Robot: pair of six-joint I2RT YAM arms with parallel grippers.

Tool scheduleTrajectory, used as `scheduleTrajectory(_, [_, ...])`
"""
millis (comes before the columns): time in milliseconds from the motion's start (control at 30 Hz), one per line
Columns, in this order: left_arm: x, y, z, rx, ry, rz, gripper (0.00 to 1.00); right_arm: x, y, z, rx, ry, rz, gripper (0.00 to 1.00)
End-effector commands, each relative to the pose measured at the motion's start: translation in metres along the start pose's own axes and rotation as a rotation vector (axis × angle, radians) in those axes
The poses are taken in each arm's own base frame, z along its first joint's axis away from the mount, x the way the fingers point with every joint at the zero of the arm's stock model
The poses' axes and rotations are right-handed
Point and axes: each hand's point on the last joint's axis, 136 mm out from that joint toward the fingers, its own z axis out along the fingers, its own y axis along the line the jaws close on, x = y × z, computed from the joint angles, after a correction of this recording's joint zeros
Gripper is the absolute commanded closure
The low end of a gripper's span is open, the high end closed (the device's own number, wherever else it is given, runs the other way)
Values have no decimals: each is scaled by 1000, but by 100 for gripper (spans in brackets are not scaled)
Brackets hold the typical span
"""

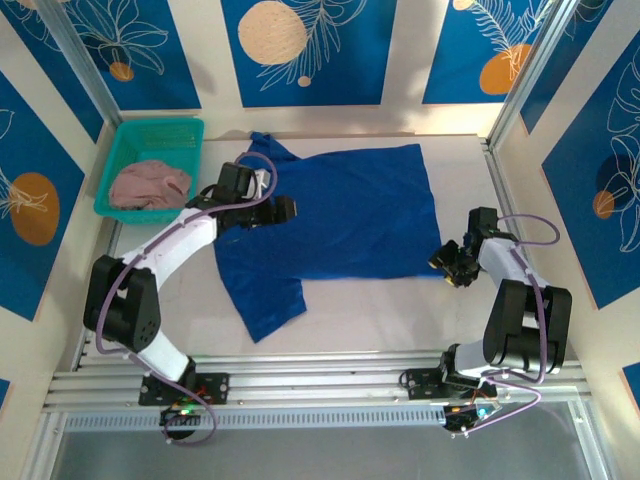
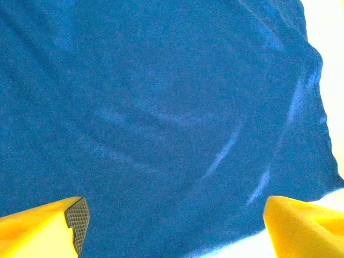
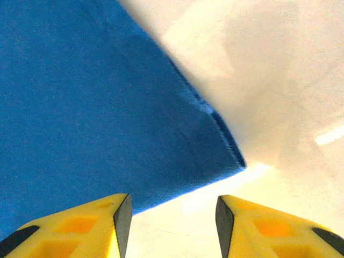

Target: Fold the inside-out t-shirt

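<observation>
The inside-out t-shirt [image 1: 345, 215] lies spread flat on the white table [image 1: 380, 315], royal blue, with one sleeve trailing toward the near left. My left gripper [image 1: 283, 211] hovers over the shirt's left part. In the left wrist view its yellow fingers [image 2: 45, 226] stand wide apart, open [image 2: 174, 228], with blue cloth [image 2: 161, 107] under them and nothing pinched. My right gripper [image 1: 449, 263] sits at the shirt's near right corner. In the right wrist view it is open [image 3: 173, 217] over bare table, just short of the corner [image 3: 228, 158] of the shirt.
A green basket [image 1: 125, 140] stands at the far left and holds a dusty-pink garment [image 1: 150, 184]. Blue-patterned walls close in the table on three sides. Metal rails [image 1: 320, 385] run along the near edge by the arm bases.
</observation>
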Motion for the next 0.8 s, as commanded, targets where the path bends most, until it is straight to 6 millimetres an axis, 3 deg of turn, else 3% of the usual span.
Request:
scheduleTrajectory(0, [-2, 1, -7, -10, -36, 22, 15, 7, -13, -2, 44, 18, 15, 53])
scheduleTrajectory(200, [3, 8, -8, -46, -30, 41, 15, 4, -25, 2, 69, 13, 31, 55])
scheduleTrajectory(500, [13, 15, -17, -73, -16, 53, 15, -14, -20, 18, 69, 15, 36, 63])
scheduleTrajectory(767, [48, 22, -32, -97, 40, 60, 15, -24, -23, 23, 98, -3, 24, 75])
